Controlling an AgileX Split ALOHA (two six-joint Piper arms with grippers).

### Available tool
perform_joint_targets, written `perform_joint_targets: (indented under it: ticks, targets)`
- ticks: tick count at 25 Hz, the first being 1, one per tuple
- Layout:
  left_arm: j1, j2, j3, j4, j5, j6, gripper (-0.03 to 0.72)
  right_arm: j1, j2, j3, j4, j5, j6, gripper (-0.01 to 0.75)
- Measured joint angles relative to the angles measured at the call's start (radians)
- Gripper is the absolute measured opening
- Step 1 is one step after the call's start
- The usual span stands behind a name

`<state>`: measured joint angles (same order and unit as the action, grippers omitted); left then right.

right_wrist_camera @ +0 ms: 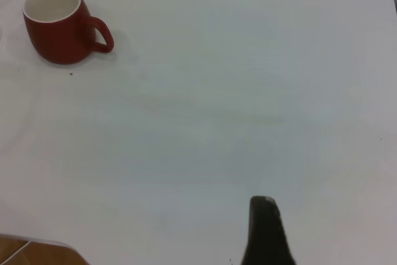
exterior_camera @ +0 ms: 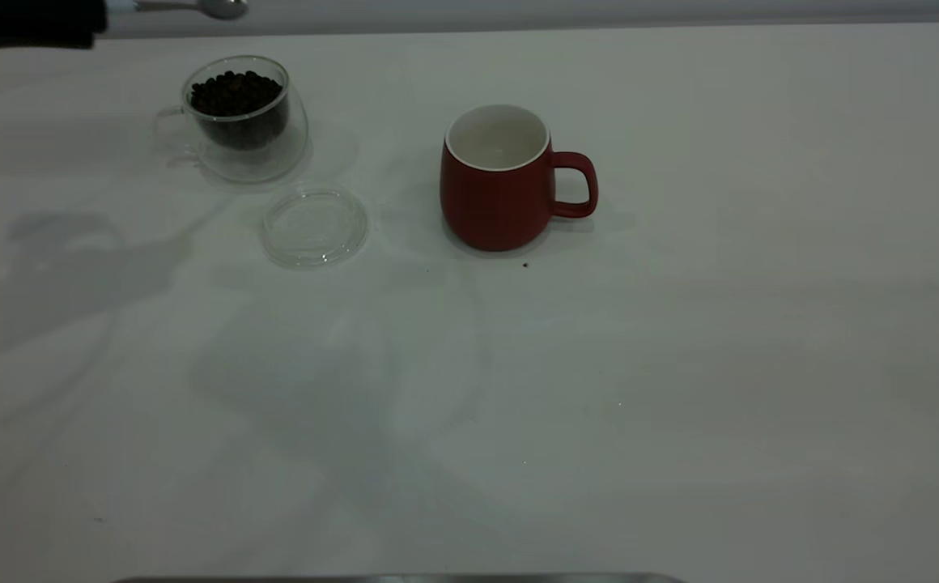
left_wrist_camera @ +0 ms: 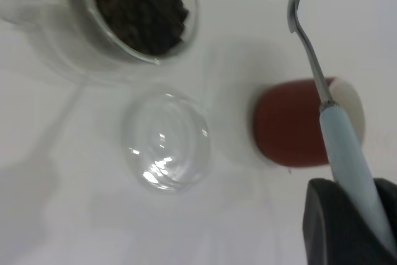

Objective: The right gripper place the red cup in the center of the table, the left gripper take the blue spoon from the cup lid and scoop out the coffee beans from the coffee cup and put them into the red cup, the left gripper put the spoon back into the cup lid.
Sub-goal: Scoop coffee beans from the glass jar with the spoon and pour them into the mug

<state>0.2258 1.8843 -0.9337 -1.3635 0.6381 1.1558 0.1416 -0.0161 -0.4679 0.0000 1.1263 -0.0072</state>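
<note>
Left hand clamps blue spoon, pale-blue handle, shiny metal bowl; right hand empty, whether open or closed unclear.

**Three eyes on one white table**

My exterior camera looks steeply down on the table from my own side, the same way my arms reach; it takes in the coffee cup far left, the cup lid beside it and the red cup near the middle.

My left wrist camera sits close above those same three things, looking down past the blue spoon held in my left gripper. It shares the red cup, lid and coffee cup with the exterior view.

My right wrist camera hangs farther back, over bare table; it shares only the red cup, seen well away.
</note>
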Motion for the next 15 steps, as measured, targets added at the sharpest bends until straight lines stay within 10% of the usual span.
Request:
perform_joint_targets:
  ticks: [7,15]
  targets:
    - [0.184,0.034,-0.069,0.013,0.126,-0.027,0.124,0.000,0.000,0.000,0.000,0.000,0.000,0.550]
    - [0.181,0.210,-0.256,0.120,0.225,-0.123,0.124,0.000,0.000,0.000,0.000,0.000,0.000,0.550]
